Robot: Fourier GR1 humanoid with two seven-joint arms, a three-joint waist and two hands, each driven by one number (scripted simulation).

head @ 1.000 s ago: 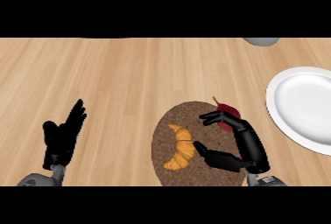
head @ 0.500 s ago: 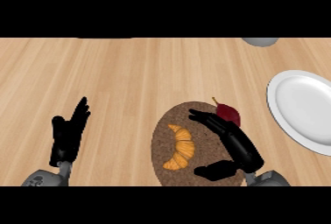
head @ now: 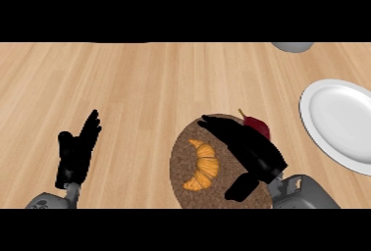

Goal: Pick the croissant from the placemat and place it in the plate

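Wooden counter [head: 145,73], viewed from above. Since half a second ago the right hand [head: 250,147] has shifted left over the round brown placemat [head: 223,162], fingers straight and spread, holding nothing. Croissant [head: 203,164]: golden, curved, lying on the mat just beside that hand, contact not discernible. Left hand [head: 76,152] rests at lower left, fingers straight. Red fruit [head: 259,126] partly hidden; white plate [head: 340,122] cut off at right.
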